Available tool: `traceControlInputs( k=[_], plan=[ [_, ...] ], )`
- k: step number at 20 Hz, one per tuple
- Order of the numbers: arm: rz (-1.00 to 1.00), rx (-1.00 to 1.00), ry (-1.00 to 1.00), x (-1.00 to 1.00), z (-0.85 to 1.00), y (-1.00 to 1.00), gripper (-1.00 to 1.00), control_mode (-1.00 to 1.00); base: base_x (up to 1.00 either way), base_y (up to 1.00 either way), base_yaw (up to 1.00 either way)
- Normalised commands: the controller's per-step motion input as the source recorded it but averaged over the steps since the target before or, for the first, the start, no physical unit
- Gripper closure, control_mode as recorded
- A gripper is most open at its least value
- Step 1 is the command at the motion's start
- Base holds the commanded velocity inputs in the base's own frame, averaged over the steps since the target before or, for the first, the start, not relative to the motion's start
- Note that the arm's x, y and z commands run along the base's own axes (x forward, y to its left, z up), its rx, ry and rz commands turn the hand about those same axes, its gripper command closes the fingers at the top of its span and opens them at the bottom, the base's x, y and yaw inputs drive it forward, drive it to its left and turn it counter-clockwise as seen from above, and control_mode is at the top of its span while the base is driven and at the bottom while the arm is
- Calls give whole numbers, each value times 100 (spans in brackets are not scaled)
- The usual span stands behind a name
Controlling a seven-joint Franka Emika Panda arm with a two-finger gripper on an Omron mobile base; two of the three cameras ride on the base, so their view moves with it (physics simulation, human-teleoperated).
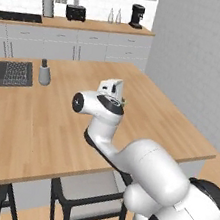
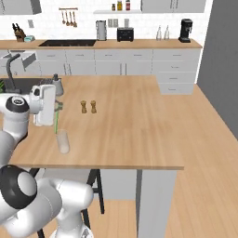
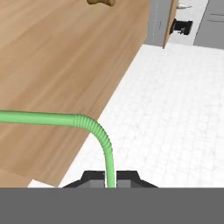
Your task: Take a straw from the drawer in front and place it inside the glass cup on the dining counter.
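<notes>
My gripper (image 2: 56, 109) hangs over the near left part of the dining counter (image 2: 130, 125), shut on the light green straw (image 2: 56, 122). The straw points down, and its lower end is at the rim of the clear glass cup (image 2: 62, 141) standing just below. In the hand view the straw (image 3: 52, 118) rises between the fingertips (image 3: 94, 177) and bends sideways across the wood. From the left base view the hand's back hides the cup, and a bit of the straw (image 1: 125, 103) peeks out beside the gripper (image 1: 121, 102). An open light grey drawer (image 2: 25, 59) juts from the far wall cabinets.
A grey canister (image 2: 57, 85) stands by the dark sink (image 1: 9, 72) and its faucet (image 2: 11, 69). Two small brown shakers (image 2: 88, 107) sit mid-counter. Black-framed stools (image 1: 87, 194) are tucked under the counter's near edge. Bare wood (image 1: 39, 120) spreads to the left and right.
</notes>
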Motion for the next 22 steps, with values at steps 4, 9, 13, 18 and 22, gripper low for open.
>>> traceControlInputs(
  k=[4, 9, 13, 18, 22],
  plan=[
    [0, -8, -12, 28, -1, 0, 100, -100, 0, 0, 0],
    [0, -5, -9, 10, -12, 0, 100, -100, 0, 0, 0],
    [0, -1, -5, 0, -16, 0, 100, -100, 0, 0, 0],
    [0, 0, -3, 0, -9, 0, 100, -100, 0, 0, 0],
    [0, 0, -1, 0, -11, 8, 100, -100, 0, 0, 0]
  ],
)
